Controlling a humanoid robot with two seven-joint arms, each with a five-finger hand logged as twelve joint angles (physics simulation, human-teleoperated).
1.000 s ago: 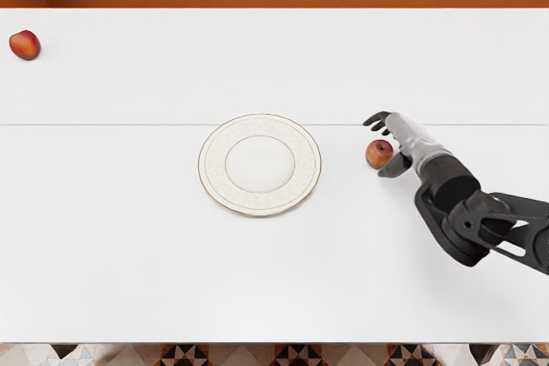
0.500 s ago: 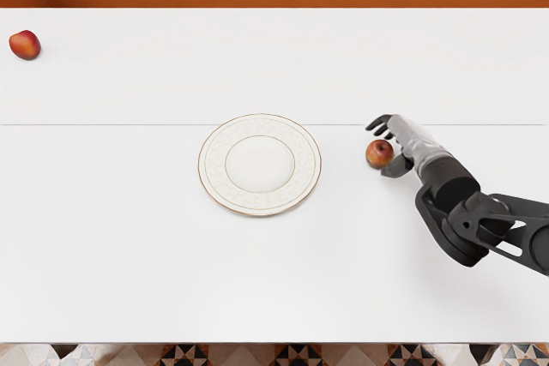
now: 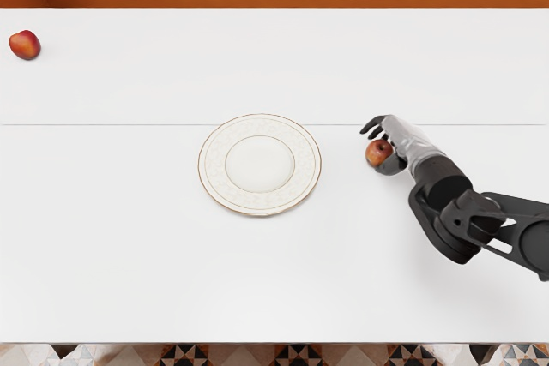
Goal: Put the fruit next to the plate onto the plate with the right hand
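A red-yellow apple (image 3: 377, 152) lies on the white table just right of the white plate (image 3: 214, 190), which has a thin gold rim and holds nothing. My right hand (image 3: 374, 148) reaches in from the right and wraps the apple. Its fingers (image 3: 375, 127) curl over the far side, the thumb sits at the near side, and the palm hides the apple's right edge. The apple still rests on the tabletop. The left arm does not show.
A second red apple (image 3: 24, 44) sits at the far left of the table (image 3: 274, 280), well away from the plate. The table's front edge runs along the bottom, with patterned floor below it.
My right hand has slid a little left onto the apple and its fingers have curled closer around it. The apple and the plate have not moved.
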